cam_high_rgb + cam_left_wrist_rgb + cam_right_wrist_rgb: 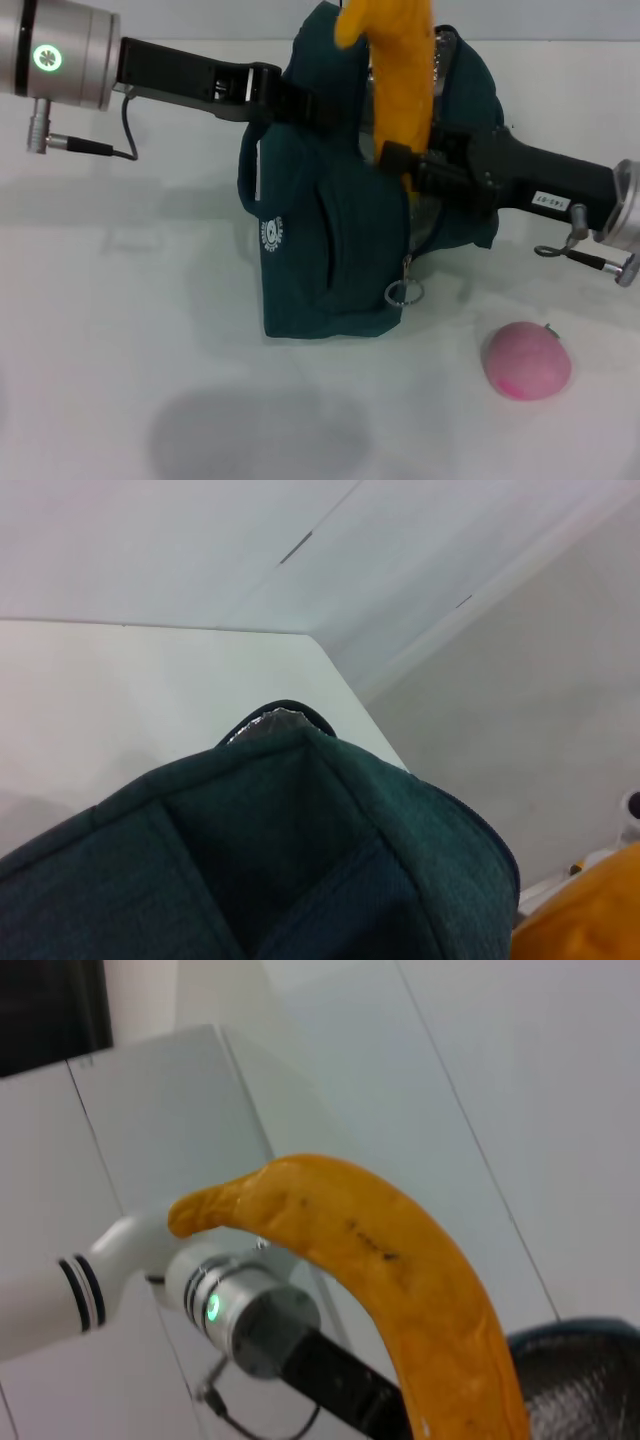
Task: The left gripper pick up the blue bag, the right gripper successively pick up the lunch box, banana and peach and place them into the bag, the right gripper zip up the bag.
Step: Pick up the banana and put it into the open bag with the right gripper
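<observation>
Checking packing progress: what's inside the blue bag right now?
The banana, held by the right gripper, stands over the blue bag with its lower end at the opening. The left gripper holds the bag's top. The peach lies outside. Deeper contents are hidden by fabric.

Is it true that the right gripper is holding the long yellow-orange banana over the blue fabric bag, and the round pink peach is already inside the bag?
Not quite. The right gripper does hold the long yellow-orange banana over the blue fabric bag, but the round pink peach is not inside it. The head view shows it lying on the white table beside the bag.
</observation>
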